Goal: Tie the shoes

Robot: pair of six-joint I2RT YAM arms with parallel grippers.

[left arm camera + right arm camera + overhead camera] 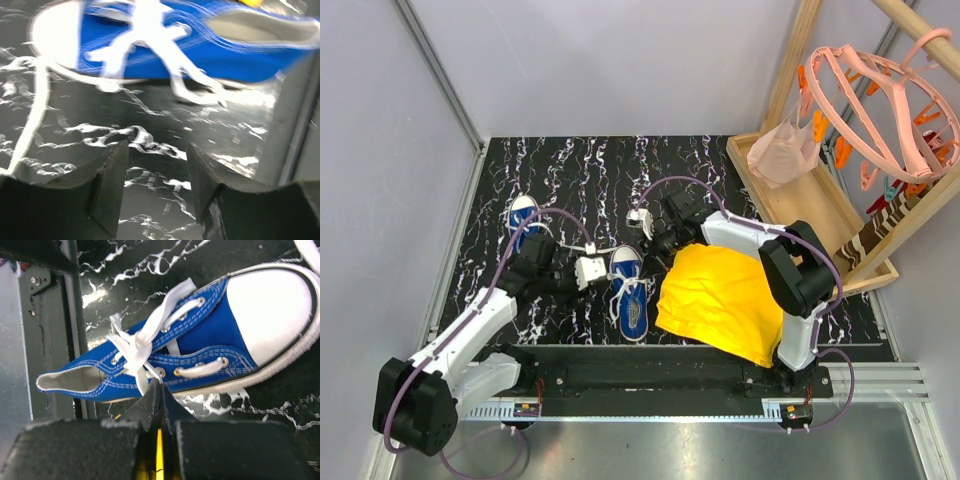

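L gripper [157, 152] fingers apart, nothing btwn, over mat [580, 170] | R gripper [159, 389] fingers pressed shut, tips at side of 1st shoe [628, 292] by laces [132, 347], can't tell if lace pinched | 1st shoe ctr frame, yellow cloth [720, 290] just right of it | 2nd shoe [523, 214] farther back, upper left, partly hidden

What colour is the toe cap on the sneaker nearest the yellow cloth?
White toe cap; the right wrist view shows it best.
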